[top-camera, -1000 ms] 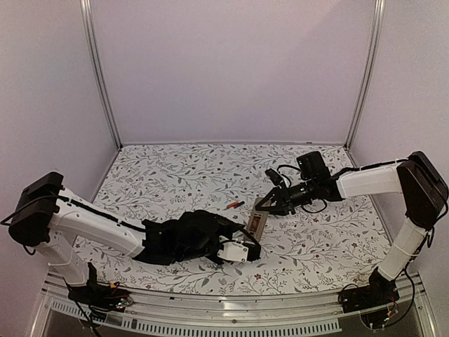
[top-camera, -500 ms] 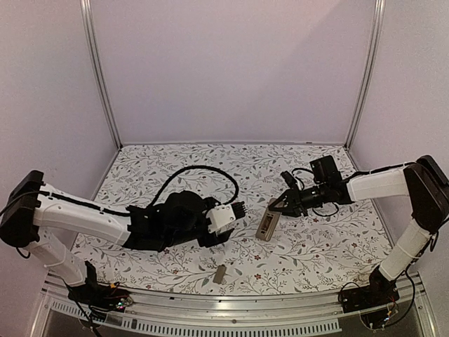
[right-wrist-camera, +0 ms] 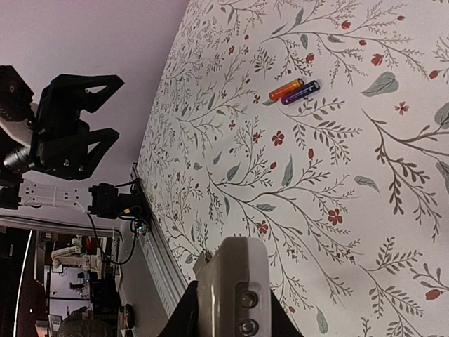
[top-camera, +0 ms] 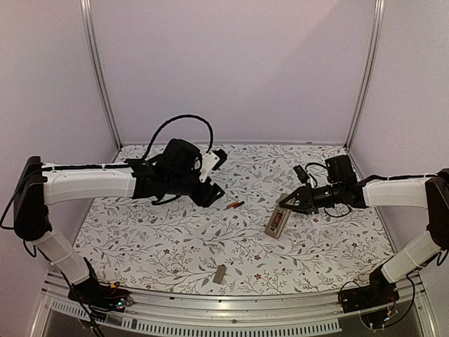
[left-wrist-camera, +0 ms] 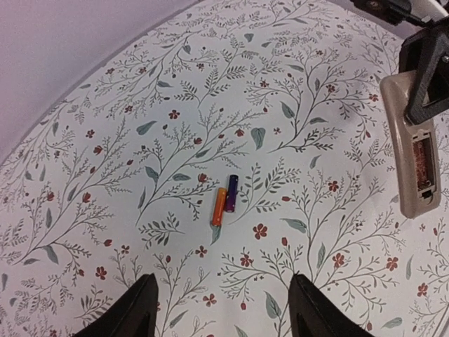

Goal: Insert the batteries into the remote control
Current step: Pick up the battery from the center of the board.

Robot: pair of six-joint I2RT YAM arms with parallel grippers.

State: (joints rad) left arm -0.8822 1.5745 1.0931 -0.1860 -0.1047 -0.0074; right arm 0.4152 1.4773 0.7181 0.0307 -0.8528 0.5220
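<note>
Two batteries (top-camera: 234,205), one orange and one purple, lie side by side on the floral table mat; they also show in the left wrist view (left-wrist-camera: 224,200) and the right wrist view (right-wrist-camera: 295,90). The grey-beige remote control (top-camera: 278,222) is tilted with its back up and its battery recess open (left-wrist-camera: 423,163). My right gripper (top-camera: 287,203) is shut on its far end (right-wrist-camera: 233,288). My left gripper (top-camera: 216,175) is open and empty, above the mat and left of and behind the batteries; its fingers (left-wrist-camera: 133,312) frame the bare mat just short of them.
A small flat grey cover plate (top-camera: 219,274) lies near the front edge of the mat. Pale walls and metal posts (top-camera: 98,77) enclose the back and sides. The left arm's black cable loops above its wrist.
My left gripper has moved from the front middle, next to the remote, back and left to behind the batteries. The cover plate now lies at the front. My right gripper has carried the remote slightly right.
</note>
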